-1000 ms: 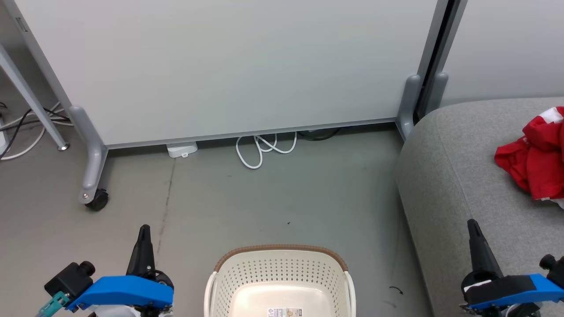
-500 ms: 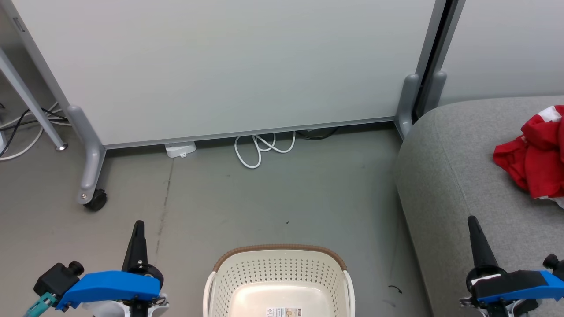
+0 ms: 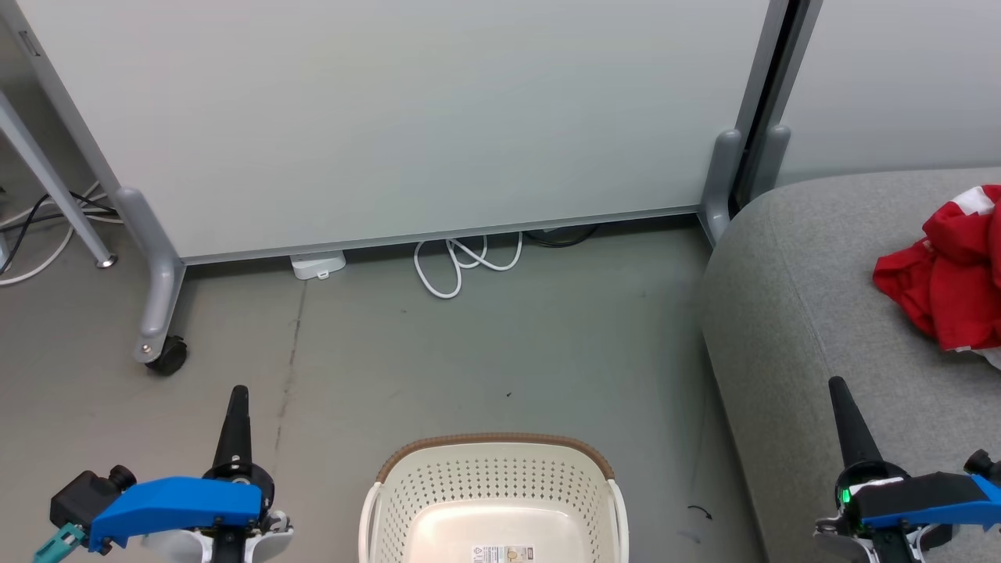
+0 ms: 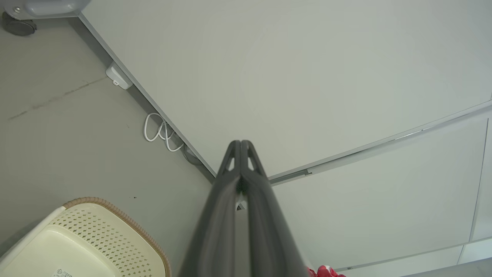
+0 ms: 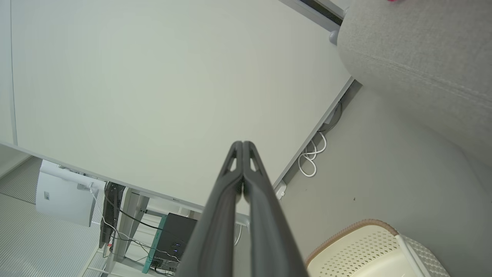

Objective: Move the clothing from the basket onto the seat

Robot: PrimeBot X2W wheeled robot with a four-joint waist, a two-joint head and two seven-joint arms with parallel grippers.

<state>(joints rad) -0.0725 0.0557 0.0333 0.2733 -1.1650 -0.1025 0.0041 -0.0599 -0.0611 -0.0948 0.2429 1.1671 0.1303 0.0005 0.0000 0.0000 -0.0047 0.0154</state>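
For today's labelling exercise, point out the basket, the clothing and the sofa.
basket (image 3: 493,439), head view, brown far rim.
clothing (image 3: 950,289), head view, middle of red heap.
sofa (image 3: 790,313), head view, bare grey top beside the clothing.

The light is bright, soft and even. Shadows are faint: a thin dark line under the white panel (image 3: 391,117) and a pale one on the floor (image 3: 508,336) beside the sofa (image 3: 782,313). The head view is sharp. In both wrist views straight edges bend a little near the sides, and the dark fingers (image 4: 221,215) look blurry up close.
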